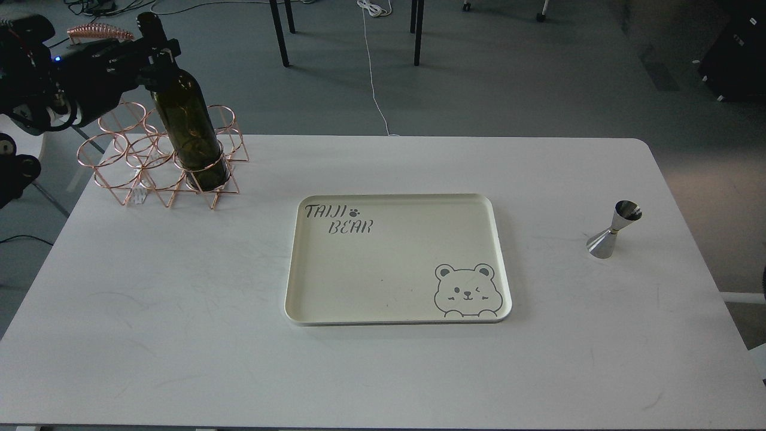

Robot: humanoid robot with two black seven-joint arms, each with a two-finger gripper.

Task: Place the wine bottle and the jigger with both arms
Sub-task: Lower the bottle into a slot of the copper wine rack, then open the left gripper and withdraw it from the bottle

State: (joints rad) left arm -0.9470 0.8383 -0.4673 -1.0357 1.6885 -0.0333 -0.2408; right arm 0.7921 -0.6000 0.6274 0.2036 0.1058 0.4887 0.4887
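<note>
Left tool (157,52) clamps the wine bottle (190,129) neck at the tabletop's far-left corner, bottle leaning in the rack (134,164).

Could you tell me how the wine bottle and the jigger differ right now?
The wine bottle is tall, dark green glass; the jigger is short, shiny metal. The bottle stands in the copper wire rack with the left pincer at its neck; the jigger stands untouched on the table. Neither is on the tray.
</note>
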